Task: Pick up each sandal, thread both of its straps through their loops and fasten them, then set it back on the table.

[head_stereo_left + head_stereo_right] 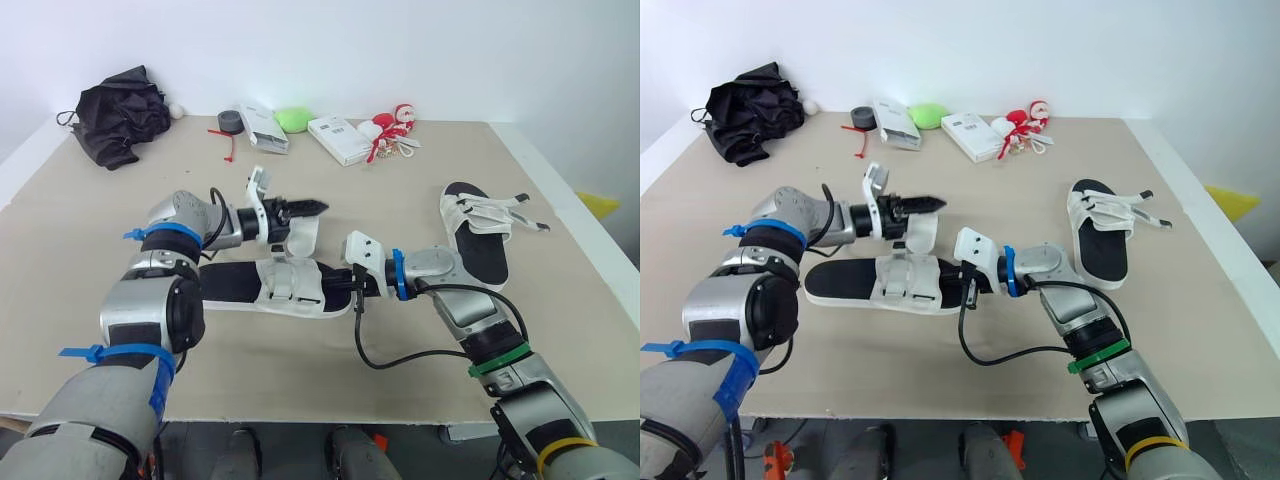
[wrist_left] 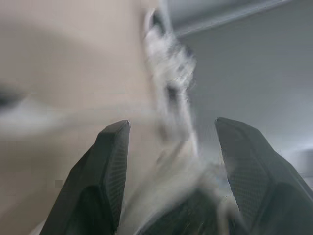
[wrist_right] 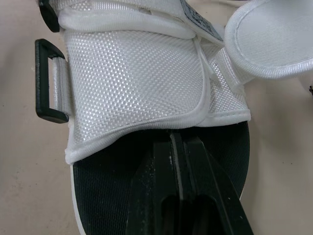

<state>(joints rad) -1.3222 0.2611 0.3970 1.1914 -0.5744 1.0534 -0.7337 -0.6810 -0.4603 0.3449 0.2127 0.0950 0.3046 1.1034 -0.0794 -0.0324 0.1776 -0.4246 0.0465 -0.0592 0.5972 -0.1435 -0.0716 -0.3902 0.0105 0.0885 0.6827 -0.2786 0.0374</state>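
1. The left pincer [image 1: 312, 207] sits beside the raised white flap [image 1: 300, 236] of the near sandal [image 1: 235, 285]. Its wrist view is smeared. The fingers stand apart, and the pale blur between them is too soft to identify.
2. The near sandal lies mid-worktop [image 1: 330, 400], closer to the near edge, with one end hidden behind the right pincer [image 3: 176, 142].
3. That pincer is closed, its fingers pressed together on the black footbed with the tips at the hem of the mesh strap [image 3: 137, 83].
4. One black loop [image 3: 46, 81] shows beside that strap.
5. The far sandal [image 1: 478, 235] rests near the right edge, its straps [image 1: 515, 212] loose and splayed.
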